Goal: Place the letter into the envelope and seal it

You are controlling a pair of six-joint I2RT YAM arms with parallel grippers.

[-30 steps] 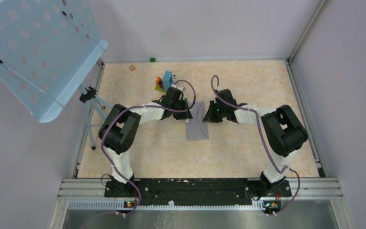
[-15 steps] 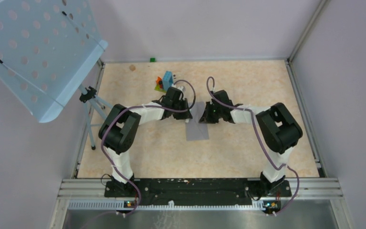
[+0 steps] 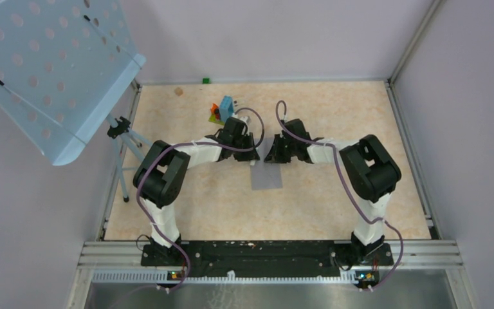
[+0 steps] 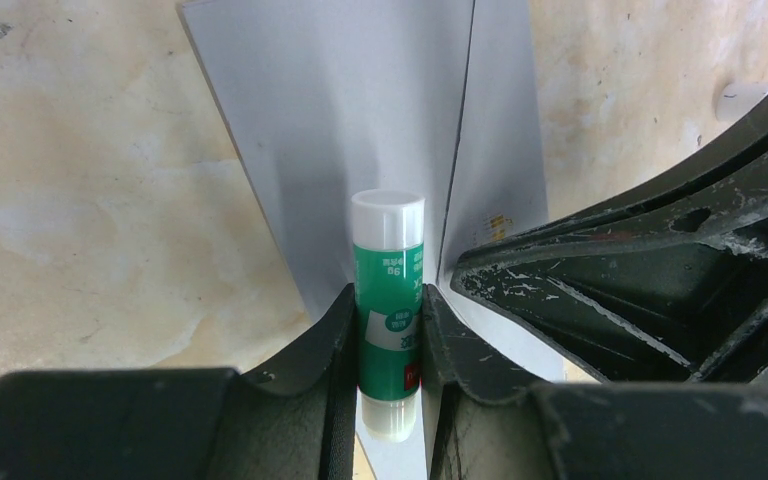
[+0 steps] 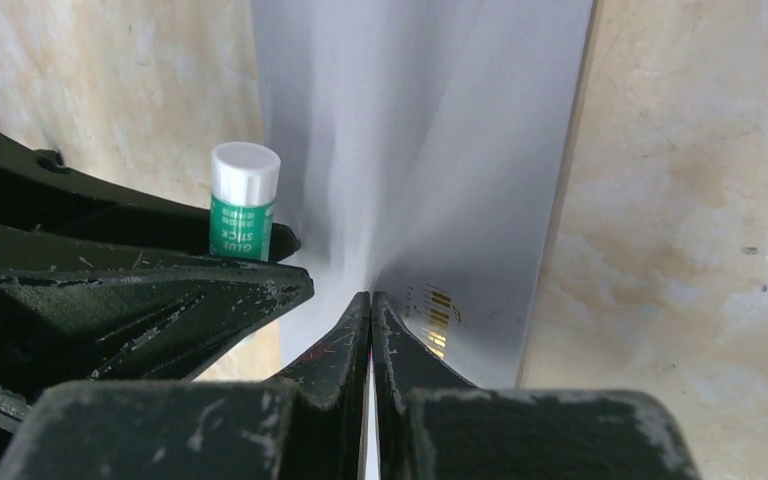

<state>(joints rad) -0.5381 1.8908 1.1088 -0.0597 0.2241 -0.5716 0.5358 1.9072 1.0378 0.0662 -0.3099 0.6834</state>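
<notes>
Now the left gripper (image 4: 388,305) is clamped on a glue stick (image 4: 388,240). Its white cap points to the top of the left wrist view, over the grey envelope (image 4: 360,110). Whether the stick touches the paper cannot be told. The right gripper (image 5: 371,300) has its jaws pinched together on the envelope, whose sheet rises from the desk (image 5: 700,200) up into the fingertips. A crease runs up the frame from there. From above, the two grippers meet nose to nose at the centre of the frame, over the envelope's upper end. Its lower end lies flat just below them. Blocks (image 3: 222,109) sit just up and left of the left gripper.
</notes>
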